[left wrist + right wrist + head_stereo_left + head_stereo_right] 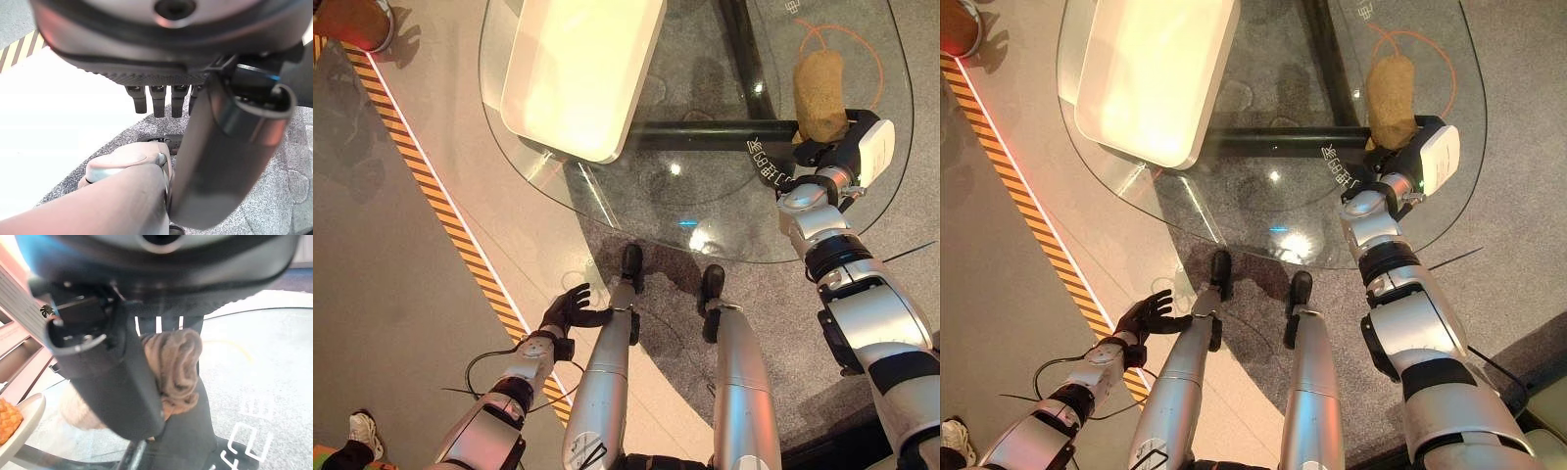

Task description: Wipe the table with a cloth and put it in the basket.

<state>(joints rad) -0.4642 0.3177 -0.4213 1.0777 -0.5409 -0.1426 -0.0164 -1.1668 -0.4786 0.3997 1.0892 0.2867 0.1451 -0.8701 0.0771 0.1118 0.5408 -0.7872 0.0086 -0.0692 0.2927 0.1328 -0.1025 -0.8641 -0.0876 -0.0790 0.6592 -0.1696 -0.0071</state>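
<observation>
On the glass table [607, 211], toward its right side, lies the cloth [819, 95], a tan, bunched-up roll whose near end the right hand [837, 147] grips with curled fingers. The right wrist view shows what the head views cannot: soft brownish folds [178, 364] pressed against the dark palm. A white basket [578, 73] sits on the table's left part, well apart from the cloth; its contents cannot be made out. The left hand [570, 308] hangs low, fingers spread.
</observation>
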